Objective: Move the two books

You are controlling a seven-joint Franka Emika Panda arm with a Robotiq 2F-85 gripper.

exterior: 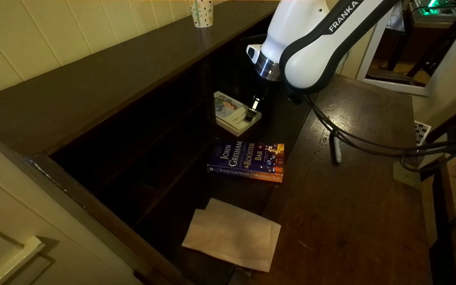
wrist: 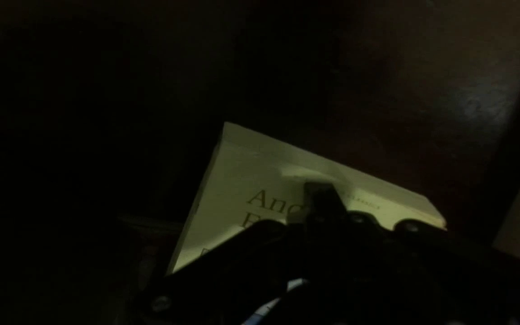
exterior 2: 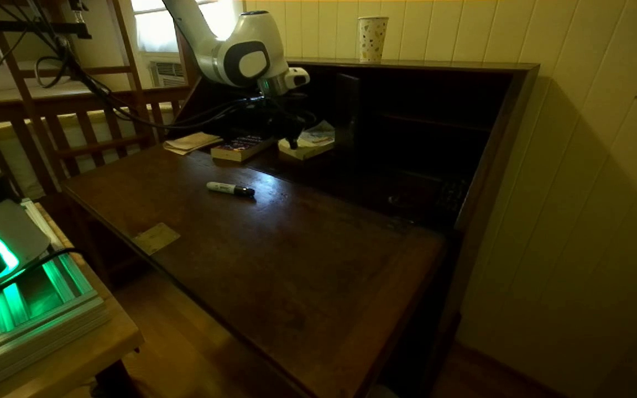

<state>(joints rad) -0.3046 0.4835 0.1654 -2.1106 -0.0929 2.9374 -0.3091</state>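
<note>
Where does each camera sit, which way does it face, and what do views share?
Exterior view: high, facing down along the desk; arm and gripper at top.
Exterior view: in front of the desk, facing the wall; arm upper left, robot base lower left.
Wrist view: on the wrist, facing the pale book; gripper at bottom.
Both exterior views share the dark blue book, paper, marker and cup; all three, the pale book and gripper.
</note>
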